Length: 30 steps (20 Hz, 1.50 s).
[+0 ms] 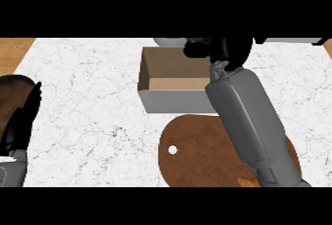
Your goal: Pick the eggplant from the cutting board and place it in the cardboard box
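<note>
While the right hand (220,50) hangs over the far rim of the cardboard box (170,93) at upper centre, its fingers curl round a dark shape, probably the eggplant (194,48), clear of the cutting board (201,154). I judge it light, smooth-skinned and slippery, best held round its thick middle. At the left edge, the left hand (19,125) rests, fingers straight.

Right black hand (224,49) sits over the far rim of the open brown cardboard box (170,70). Round brown wooden cutting board (194,154) lies just beside the box. Left black hand (20,121) rests at left edge, fingers straight.
</note>
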Each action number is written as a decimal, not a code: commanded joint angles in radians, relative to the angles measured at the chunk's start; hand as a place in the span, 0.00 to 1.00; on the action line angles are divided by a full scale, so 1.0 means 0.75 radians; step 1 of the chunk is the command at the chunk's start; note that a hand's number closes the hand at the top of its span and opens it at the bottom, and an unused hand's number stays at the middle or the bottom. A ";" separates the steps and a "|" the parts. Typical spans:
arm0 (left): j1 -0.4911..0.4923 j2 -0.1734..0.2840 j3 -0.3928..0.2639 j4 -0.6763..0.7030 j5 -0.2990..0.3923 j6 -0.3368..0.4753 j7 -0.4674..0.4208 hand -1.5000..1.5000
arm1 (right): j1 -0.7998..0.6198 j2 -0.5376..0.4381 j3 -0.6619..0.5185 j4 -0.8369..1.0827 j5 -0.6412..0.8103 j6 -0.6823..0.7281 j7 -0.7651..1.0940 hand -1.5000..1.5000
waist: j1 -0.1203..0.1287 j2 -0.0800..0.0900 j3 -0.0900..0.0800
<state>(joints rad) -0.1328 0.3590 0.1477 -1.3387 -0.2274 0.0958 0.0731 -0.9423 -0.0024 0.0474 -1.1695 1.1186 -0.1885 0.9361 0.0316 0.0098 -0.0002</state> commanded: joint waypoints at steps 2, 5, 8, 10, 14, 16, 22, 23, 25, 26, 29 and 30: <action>0.022 0.011 0.014 -0.002 0.015 -0.028 -0.042 0.50 | -0.163 0.003 -0.072 0.451 0.026 -0.188 -0.025 1.00 | 0.020 0.005 -0.001; -0.052 0.012 0.022 0.066 -0.007 -0.007 -0.024 0.50 | -0.196 0.002 -0.189 0.550 -0.035 -0.338 -0.014 1.00 | 0.010 0.008 0.000; 0.032 0.004 0.026 0.033 0.015 -0.026 -0.079 0.50 | -0.158 0.003 -0.277 0.650 -0.144 -0.419 -0.117 0.00 | 0.020 0.007 0.000; 0.002 0.022 0.044 0.042 0.020 -0.036 -0.080 0.50 | -0.181 0.003 -0.242 0.721 -0.214 -0.472 -0.138 0.00 | 0.011 0.002 0.000; -0.052 -0.034 -0.013 0.039 -0.049 0.020 0.002 0.50 | -0.290 0.002 -0.285 0.886 -0.254 -0.620 -0.282 0.00 | 0.015 0.006 0.001; 0.010 -0.001 0.022 0.033 -0.009 -0.023 -0.074 0.50 | -0.256 -0.007 -0.327 0.910 -0.224 -0.720 -0.399 0.00 | 0.024 0.010 0.001; 0.023 0.012 0.053 0.003 0.007 -0.031 -0.043 0.50 | -0.278 -0.038 -0.328 0.812 -0.292 -0.886 -0.513 0.00 | -0.005 -0.005 0.001; -0.007 -0.022 0.013 0.043 -0.037 0.001 -0.045 0.50 | -0.282 -0.030 -0.347 0.807 -0.296 -0.967 -0.522 0.00 | -0.007 0.000 0.001; 0.026 -0.051 0.024 0.070 -0.042 0.040 -0.081 0.50 | -0.199 -0.030 -0.348 0.655 -0.347 -0.968 -0.561 0.00 | -0.038 -0.012 0.001; -0.017 -0.032 0.025 0.065 -0.025 -0.002 -0.029 0.50 | -0.233 -0.028 -0.356 0.683 -0.346 -0.984 -0.559 0.00 | -0.028 -0.009 0.001; 0.041 -0.006 0.075 0.106 -0.025 0.016 -0.118 0.50 | -0.092 -0.014 -0.323 0.448 -0.408 -0.896 -0.577 0.00 | -0.053 -0.019 0.000; 0.025 0.013 0.070 -0.007 -0.016 -0.009 0.017 0.50 | -0.017 -0.011 -0.308 0.364 -0.405 -0.911 -0.574 0.00 | -0.059 -0.025 0.001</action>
<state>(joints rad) -0.1225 0.3501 0.1826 -1.3088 -0.2462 0.0991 0.0468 -1.0451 -0.0161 -0.1937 -0.7471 0.8502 -0.8659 0.5164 0.0023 -0.0031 -0.0005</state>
